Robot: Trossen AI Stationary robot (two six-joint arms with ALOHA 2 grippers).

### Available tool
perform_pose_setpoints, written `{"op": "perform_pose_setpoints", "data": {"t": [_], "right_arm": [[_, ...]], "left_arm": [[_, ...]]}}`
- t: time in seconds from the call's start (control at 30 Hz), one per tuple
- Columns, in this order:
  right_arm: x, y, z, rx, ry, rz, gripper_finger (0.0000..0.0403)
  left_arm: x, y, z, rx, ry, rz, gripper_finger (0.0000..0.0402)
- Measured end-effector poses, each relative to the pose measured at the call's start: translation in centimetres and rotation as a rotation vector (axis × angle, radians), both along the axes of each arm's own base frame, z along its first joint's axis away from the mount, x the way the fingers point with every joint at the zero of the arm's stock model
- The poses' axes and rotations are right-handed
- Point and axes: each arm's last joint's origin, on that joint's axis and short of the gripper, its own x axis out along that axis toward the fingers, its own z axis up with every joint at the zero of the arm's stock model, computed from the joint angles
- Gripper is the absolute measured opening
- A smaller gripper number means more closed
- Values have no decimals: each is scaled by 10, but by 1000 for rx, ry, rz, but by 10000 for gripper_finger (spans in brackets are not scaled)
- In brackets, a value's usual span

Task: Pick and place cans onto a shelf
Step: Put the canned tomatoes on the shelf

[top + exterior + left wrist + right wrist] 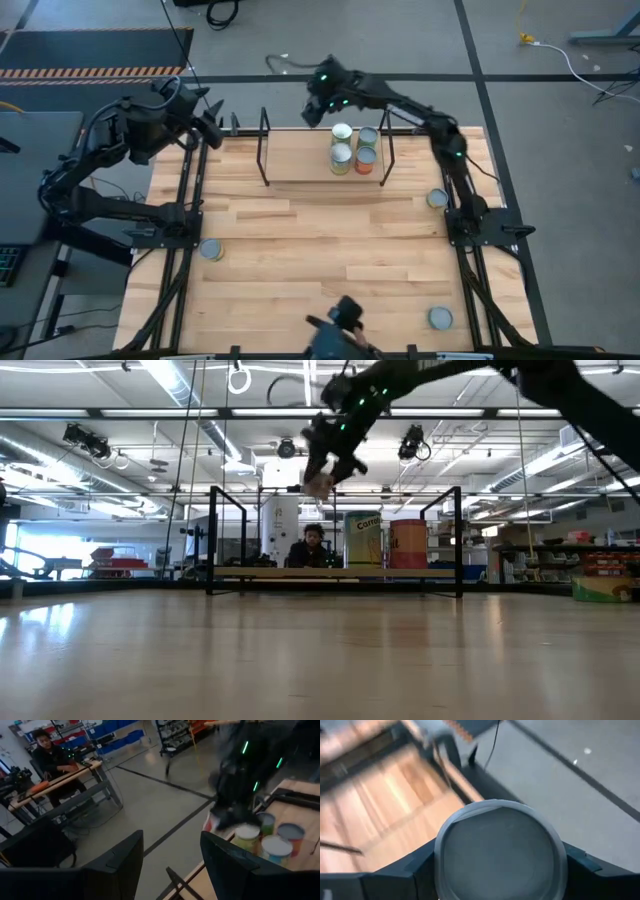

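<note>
The shelf (300,168) stands at the table's far middle, with several cans on its board's right part, among them a pale one (342,132) and an orange one (365,160). My right gripper (318,108) hovers over the shelf's far edge, shut on a can whose grey lid (500,850) fills the right wrist view. The low view shows this can (318,484) high above the shelf (335,572). My left gripper (172,870) waits open at the table's far left corner (210,125), nothing between its fingers. My right gripper pinches the can's round side wall (441,865) between its two fingers (415,870), one on each side just below the lid's rim. The fingers slant downward from the table's right. The can hangs clear above the shelf, tilted, its lid turned toward the wrist.
Loose cans stand on the table at the right edge (437,199), the left edge (211,250) and the near right corner (440,318). A dark thing moves at the near edge. A person (312,547) sits at a desk beyond the table.
</note>
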Motion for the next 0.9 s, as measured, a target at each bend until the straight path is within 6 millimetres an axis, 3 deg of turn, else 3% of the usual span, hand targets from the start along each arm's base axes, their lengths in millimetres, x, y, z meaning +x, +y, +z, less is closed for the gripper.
{"op": "perform_pose_setpoints", "data": {"t": [0.23,0.43,0.63,0.9], "right_arm": [[31,-3,-67,50,156,135,284],[42,6,-94,31,261,215,286],[42,9,-102,-54,398,217,298],[40,10,-105,-28,421,218,343]], "left_arm": [[1,0,0,-9,-20,4,203],[4,2,4,-4,-87,21,203],[5,2,7,6,-118,25,204],[5,2,8,15,-111,26,203]]}}
